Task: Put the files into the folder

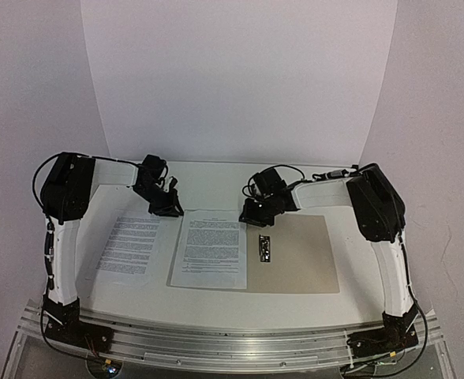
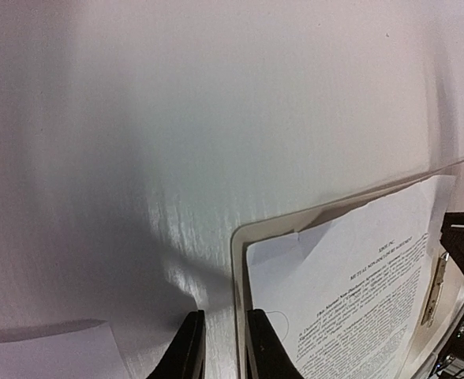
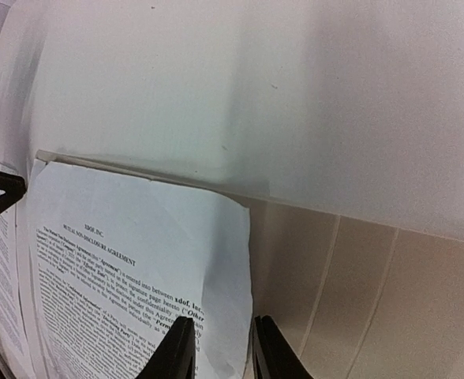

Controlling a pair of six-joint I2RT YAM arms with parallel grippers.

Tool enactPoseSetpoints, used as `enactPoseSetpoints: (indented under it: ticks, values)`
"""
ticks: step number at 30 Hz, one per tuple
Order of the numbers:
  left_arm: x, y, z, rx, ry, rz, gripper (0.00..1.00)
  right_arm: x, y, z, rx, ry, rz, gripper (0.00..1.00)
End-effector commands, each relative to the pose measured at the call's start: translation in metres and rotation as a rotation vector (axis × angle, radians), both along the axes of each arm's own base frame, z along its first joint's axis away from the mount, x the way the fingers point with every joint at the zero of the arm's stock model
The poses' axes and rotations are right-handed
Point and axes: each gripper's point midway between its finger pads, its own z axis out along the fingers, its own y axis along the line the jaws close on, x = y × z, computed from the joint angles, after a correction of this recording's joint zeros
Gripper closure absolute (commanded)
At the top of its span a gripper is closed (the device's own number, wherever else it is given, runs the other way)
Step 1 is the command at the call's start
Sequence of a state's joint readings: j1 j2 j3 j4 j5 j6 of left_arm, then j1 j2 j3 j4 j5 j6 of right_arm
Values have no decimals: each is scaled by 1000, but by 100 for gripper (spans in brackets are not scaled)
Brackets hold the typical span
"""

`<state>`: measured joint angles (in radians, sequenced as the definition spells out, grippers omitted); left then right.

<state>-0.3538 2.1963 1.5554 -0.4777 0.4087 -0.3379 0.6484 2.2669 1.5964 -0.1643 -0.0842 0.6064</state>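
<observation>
The tan folder (image 1: 303,257) lies open and flat on the table, its metal clip (image 1: 264,247) at the spine. One printed file (image 1: 210,253) rests on the folder's left half. A second file (image 1: 129,245) lies on the table to the left of the folder. My left gripper (image 1: 166,207) hovers at the folder's far left corner. In the left wrist view its gripper (image 2: 226,347) is narrowly open, with the folder's edge (image 2: 238,253) running between the fingers. My right gripper (image 3: 224,351) is open astride the curled right edge of the file (image 3: 137,260) over the folder (image 3: 358,300).
White walls enclose the table at the back and both sides. The second file's corner (image 2: 50,355) shows at the bottom left of the left wrist view. The two grippers stand about a sheet's width apart at the folder's far edge.
</observation>
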Motion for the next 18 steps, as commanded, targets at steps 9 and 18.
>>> enactPoseSetpoints:
  ticks: [9, 18]
  values:
    - [-69, 24, 33, 64, 148, 57, 78, -71, -1, 60, -46, -1, -7, 57]
    - [-135, 22, 8, 89, 288, 29, 71, -141, 6, 26, -95, 143, -24, 43]
